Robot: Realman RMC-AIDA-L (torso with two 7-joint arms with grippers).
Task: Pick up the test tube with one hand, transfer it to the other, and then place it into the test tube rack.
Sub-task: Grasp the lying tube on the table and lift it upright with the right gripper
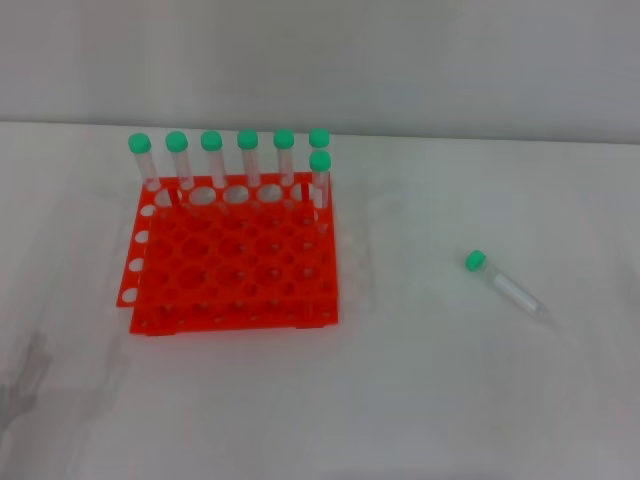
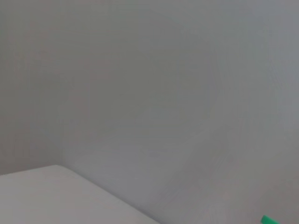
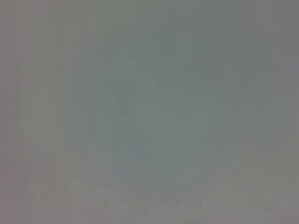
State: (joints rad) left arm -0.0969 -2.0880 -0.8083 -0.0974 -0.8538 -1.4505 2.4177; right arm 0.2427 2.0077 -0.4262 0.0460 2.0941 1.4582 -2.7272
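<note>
Neither gripper shows in any view, so their state cannot be told. One test tube [image 1: 505, 287] lies on its side on the white table [image 1: 420, 400], well right of the test tube rack [image 1: 235, 265]: clear body, green screw cap, tapered tip pointing toward the near right. Seven more green-capped tubes [image 1: 248, 158] stand upright in the orange-red rack: six along its far row, one just in front at the right end.

A rack [image 1: 235, 265] sits left on the table [image 1: 420, 400], tubes [image 1: 248, 155] standing along its back; one tube [image 1: 505, 285] lies well right.
</note>
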